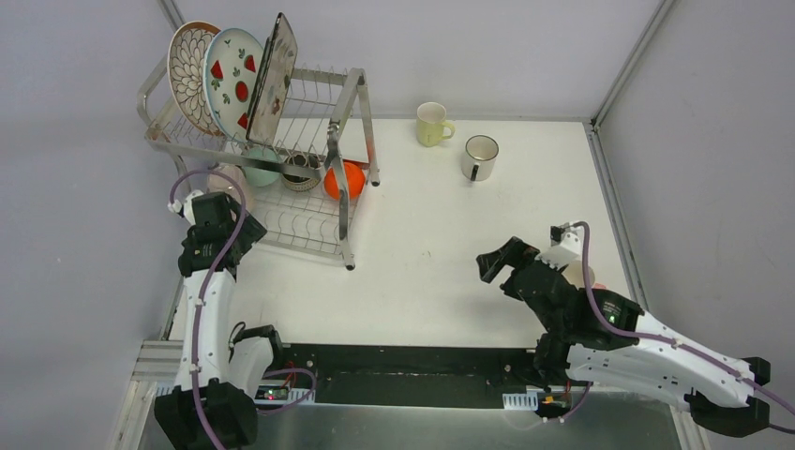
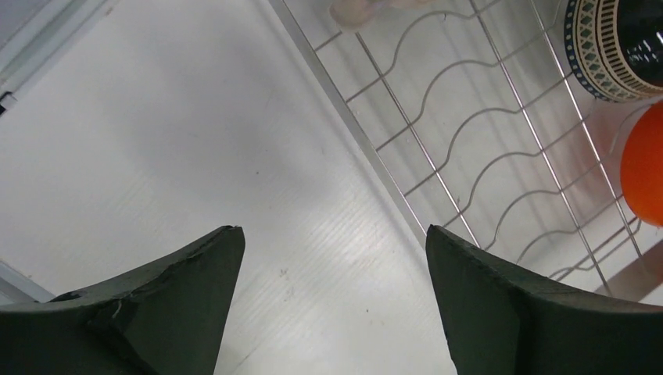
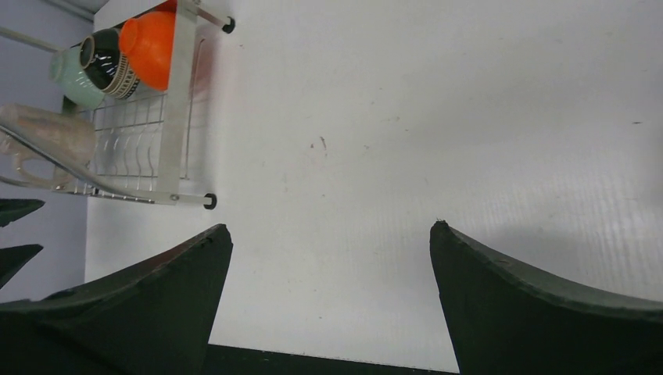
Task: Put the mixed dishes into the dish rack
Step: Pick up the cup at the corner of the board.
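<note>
The dish rack point(image 1: 352, 112) stands at the far left. Its top tier holds the petal-pattern plate point(image 1: 190, 75), the red-fruit plate point(image 1: 234, 80) and the flowered square plate point(image 1: 274, 80) on edge. The lower tier holds a pink mug point(image 1: 228, 180), the mint bowl point(image 1: 262, 172), the brown bowl point(image 1: 300, 172) and the orange bowl point(image 1: 345, 180). A yellow mug point(image 1: 433, 124) and a white mug point(image 1: 479, 157) stand on the table. My left gripper point(image 1: 208, 208) point(image 2: 332, 234) is open and empty over the table beside the rack's lower wires point(image 2: 469, 156). My right gripper point(image 1: 506, 262) point(image 3: 328, 226) is open and empty over bare table.
The white table point(image 1: 422, 244) is walled by grey panels on three sides, with a black strip along its near edge point(image 1: 403, 361). In the right wrist view the rack's front feet point(image 3: 209, 201) and the bowls point(image 3: 148, 47) lie to the upper left.
</note>
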You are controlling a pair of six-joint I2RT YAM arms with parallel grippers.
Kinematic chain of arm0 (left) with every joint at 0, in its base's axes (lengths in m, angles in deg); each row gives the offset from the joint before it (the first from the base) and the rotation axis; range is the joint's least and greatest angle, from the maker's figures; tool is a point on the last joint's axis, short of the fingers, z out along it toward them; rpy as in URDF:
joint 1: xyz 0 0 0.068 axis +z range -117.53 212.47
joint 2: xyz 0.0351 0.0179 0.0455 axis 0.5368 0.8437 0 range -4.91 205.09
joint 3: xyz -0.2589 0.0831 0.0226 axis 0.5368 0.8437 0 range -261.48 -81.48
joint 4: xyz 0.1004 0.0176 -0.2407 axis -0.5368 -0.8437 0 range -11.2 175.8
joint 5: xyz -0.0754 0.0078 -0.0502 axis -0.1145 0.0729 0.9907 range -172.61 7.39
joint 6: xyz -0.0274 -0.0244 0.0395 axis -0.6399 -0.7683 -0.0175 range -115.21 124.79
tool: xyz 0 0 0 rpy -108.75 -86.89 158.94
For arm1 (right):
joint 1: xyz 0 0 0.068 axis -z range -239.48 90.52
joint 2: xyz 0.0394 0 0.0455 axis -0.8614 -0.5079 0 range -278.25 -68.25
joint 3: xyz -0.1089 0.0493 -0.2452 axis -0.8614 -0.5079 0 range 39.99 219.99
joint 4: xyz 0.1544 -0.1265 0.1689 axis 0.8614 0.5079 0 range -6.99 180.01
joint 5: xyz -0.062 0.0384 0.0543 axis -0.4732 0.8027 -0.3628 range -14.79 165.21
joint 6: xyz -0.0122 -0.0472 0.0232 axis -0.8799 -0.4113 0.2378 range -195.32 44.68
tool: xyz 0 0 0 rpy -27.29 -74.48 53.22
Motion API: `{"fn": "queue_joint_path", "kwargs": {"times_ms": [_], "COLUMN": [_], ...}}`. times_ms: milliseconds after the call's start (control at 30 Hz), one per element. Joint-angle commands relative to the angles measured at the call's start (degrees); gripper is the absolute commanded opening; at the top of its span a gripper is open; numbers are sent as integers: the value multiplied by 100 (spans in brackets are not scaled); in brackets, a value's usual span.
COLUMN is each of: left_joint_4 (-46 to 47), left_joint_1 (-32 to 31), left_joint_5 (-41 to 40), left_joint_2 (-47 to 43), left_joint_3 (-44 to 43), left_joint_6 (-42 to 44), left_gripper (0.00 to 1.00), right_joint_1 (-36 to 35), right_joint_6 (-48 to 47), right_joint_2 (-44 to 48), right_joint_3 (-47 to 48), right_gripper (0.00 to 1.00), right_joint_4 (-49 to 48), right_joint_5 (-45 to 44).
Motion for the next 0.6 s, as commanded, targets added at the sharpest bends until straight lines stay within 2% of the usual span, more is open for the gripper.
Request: {"fn": "queue_joint_path", "kwargs": {"times_ms": [0,133,233,367,567], "left_joint_4": [-471,-687,-712,-736,-783], "left_joint_1": [56,58,41,46,48], "left_joint_5": [579,1012,1160,1792,2682], "left_joint_2": [-354,-503,-614,-591,-309], "left_joint_3": [150,180,110,-75,-191], "left_joint_6": [-370,-231,-237,-329,-152], "left_gripper": [92,99,99,99,99], "right_joint_1": [7,21,52,176,712], "right_joint_6": [574,663,805,867,-119], "right_joint_2": [-121,-160,-224,-428,-1064], "right_joint_3": [554,762,896,1127,1535], "right_gripper": [100,100,100,99,98], "right_joint_4": [1238,1755,2089,2595,2607], "right_joint_5": [-735,-1136,-1415,-1706,-1627]}}
